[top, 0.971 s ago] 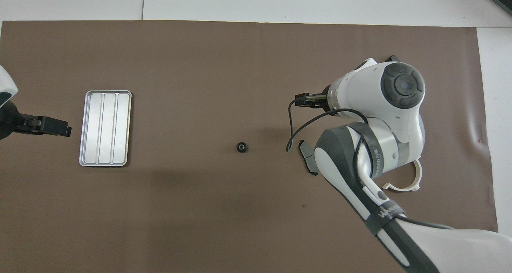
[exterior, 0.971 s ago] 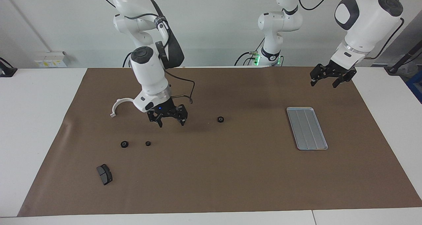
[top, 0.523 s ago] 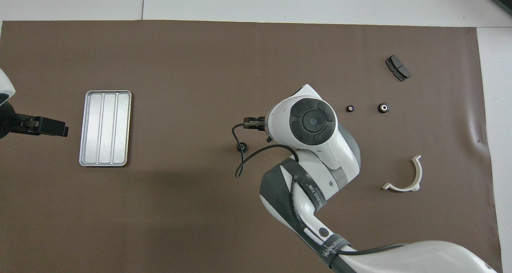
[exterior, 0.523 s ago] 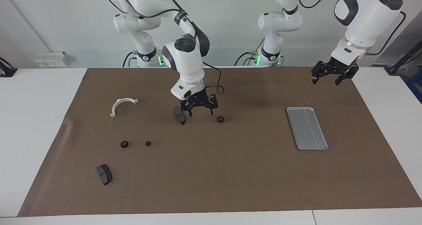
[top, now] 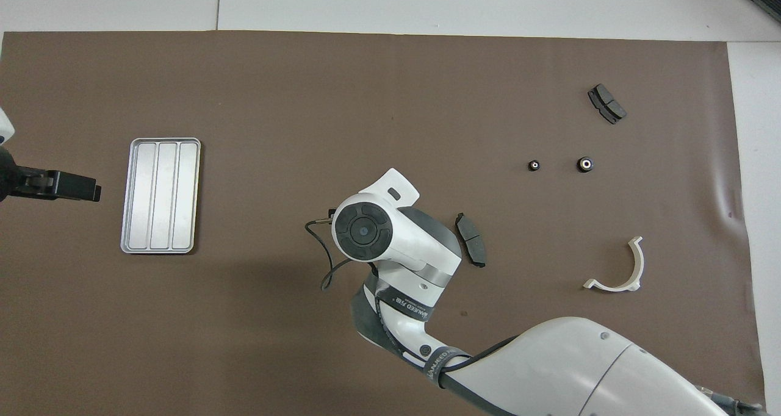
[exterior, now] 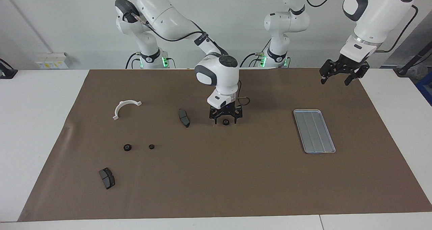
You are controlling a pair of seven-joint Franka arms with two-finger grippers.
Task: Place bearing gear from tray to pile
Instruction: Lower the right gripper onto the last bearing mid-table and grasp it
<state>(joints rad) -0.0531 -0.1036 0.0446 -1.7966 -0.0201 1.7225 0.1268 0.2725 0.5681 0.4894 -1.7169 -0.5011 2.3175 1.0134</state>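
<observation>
Right gripper [exterior: 225, 117] straddles a black gear [exterior: 225, 122] mid-mat with fingers spread wide, not gripping, while left gripper [exterior: 342, 75], also wide, hangs near the tray [exterior: 329, 148]

In the overhead view the right arm's wrist [top: 366, 233] covers its own fingers and the small black gear [exterior: 225, 122] beneath them. The left gripper [top: 91, 192] shows only as a dark tip, its arm cut off by the picture's edge. The gears' teeth are too small to tell.
</observation>
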